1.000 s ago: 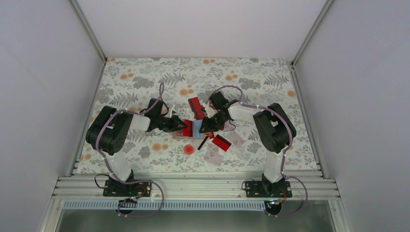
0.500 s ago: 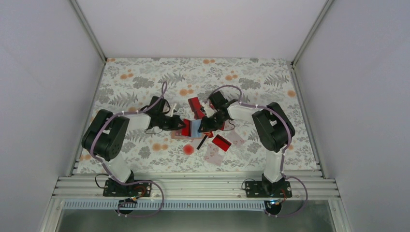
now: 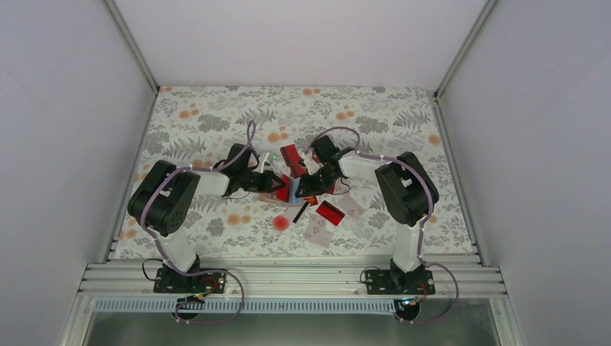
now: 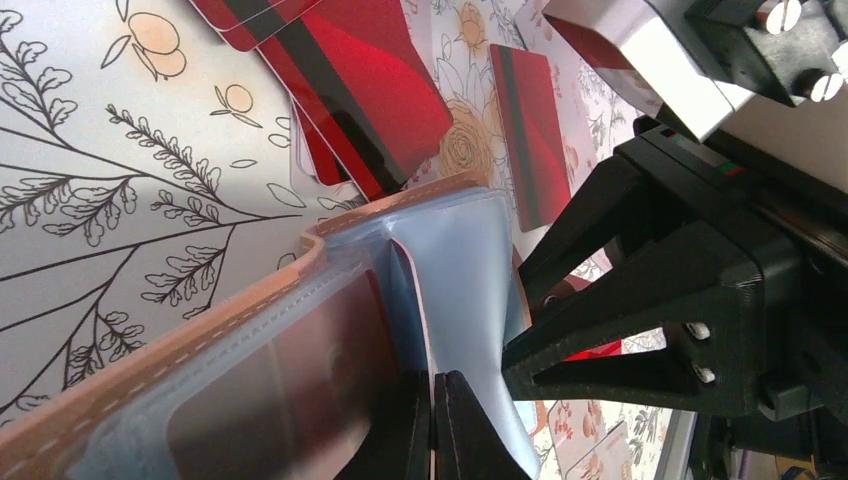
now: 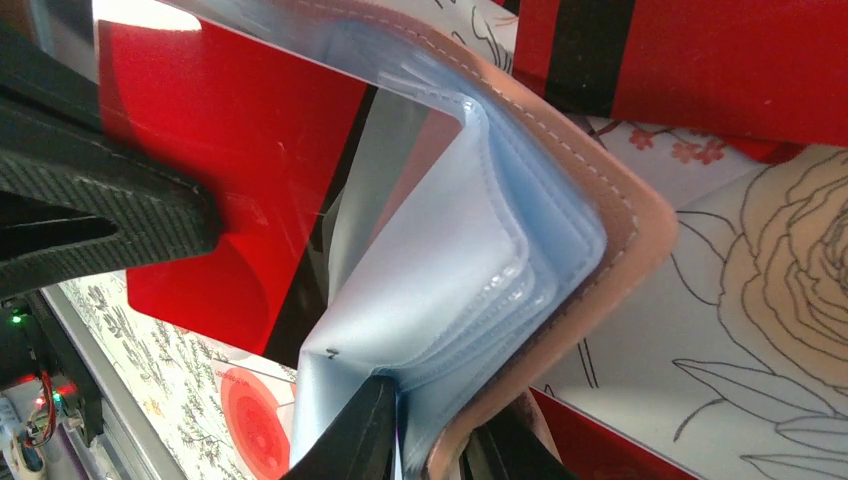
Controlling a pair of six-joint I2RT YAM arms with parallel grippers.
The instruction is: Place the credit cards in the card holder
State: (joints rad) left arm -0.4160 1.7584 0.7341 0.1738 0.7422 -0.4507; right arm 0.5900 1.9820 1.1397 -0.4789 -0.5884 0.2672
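The tan-brown, leather-like folding card holder (image 5: 600, 240) lies open near the middle of the floral-patterned table (image 3: 216, 115), between the two tools. The right gripper (image 5: 435, 450) is clamped on the holder's stitched cover edge together with its stack of light-blue plastic sleeves. The left gripper (image 4: 432, 420) has its fingers pressed together on a glossy red card (image 5: 230, 170) with a black stripe. The leading edge of this card sits among the sleeves. The two grippers face tip to tip with only a narrow gap between them.

Loose credit cards crowd the holder: red ones (image 3: 292, 158) just beyond it, another red one (image 3: 330, 212) and pale ones (image 3: 318, 231) on the near right. A round red spot (image 3: 281, 223) lies just nearer than the holder. The far part of the table and both side margins, up to the white walls (image 3: 72, 108), are open.

Compared with one second earlier, the left arm has advanced rightward, carrying its card closer to the holder. The right arm is in the same position.
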